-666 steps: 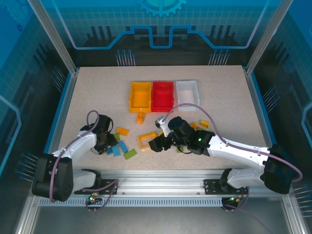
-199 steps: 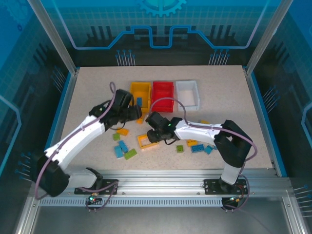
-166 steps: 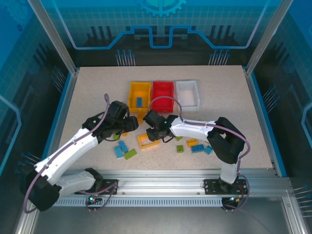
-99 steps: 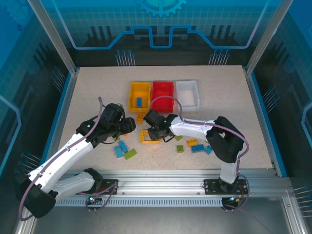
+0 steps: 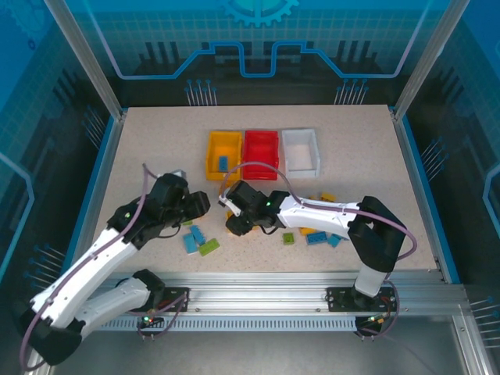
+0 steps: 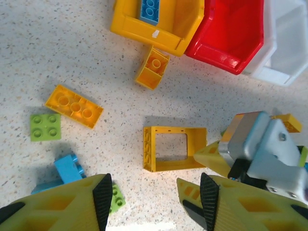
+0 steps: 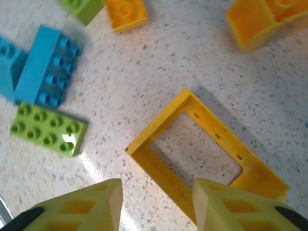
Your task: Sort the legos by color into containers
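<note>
Right arm low and left arm raised over the scattered legos (image 5: 195, 234), jaws apart and nothing held

The left gripper (image 6: 154, 202) hangs with its jaws well apart and nothing between them, over the table (image 5: 141, 148) beside a yellow window-frame piece (image 6: 174, 130) that lies flat. The right gripper (image 7: 156, 207) stands partly open over that frame's corner, with one rail running under the gap; whether a finger touches it I cannot tell. In the left wrist view its body crowds the frame's right end. Near the frame lie an orange long brick (image 6: 73, 106), a green square brick (image 6: 45, 126), and a blue long brick (image 7: 45, 65) against a green plate (image 7: 48, 127). The yellow bin (image 5: 232, 147), red bin (image 5: 260, 152) and white bin (image 5: 301, 152) stand touching in a row beyond. A lone blue lego (image 5: 223, 162) sits in the yellow one, and an orange brick (image 6: 153, 73) lies just outside its wall
</note>
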Controlling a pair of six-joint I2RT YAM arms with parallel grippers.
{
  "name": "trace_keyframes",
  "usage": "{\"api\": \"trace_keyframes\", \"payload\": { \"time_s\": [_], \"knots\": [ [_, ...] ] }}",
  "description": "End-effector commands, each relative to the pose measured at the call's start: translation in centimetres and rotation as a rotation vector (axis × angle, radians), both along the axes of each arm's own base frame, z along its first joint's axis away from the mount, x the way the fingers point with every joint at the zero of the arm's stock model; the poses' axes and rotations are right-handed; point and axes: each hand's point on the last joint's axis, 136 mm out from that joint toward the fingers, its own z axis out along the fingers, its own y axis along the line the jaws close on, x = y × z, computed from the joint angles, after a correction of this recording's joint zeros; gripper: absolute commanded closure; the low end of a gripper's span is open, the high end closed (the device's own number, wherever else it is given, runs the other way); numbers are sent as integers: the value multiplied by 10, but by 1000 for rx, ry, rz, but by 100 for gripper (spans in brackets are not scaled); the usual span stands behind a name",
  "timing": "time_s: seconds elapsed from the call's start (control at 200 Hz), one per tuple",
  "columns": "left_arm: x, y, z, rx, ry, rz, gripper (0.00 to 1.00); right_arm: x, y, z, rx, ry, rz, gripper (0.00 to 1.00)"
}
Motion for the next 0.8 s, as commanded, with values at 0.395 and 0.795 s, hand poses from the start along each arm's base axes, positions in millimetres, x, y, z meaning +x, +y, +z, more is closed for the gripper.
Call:
{"api": "trace_keyframes", "payload": {
  "time_s": [0.395, 0.795],
  "knots": [
    [-42, 25, -25, -101, 65, 132, 46, 0, -6, -47, -259, -66, 336, 54],
    [-33, 18, -20, -98, 50, 104, 46, 2, 5, -55, -244, -52, 319, 89]
  ]
}}
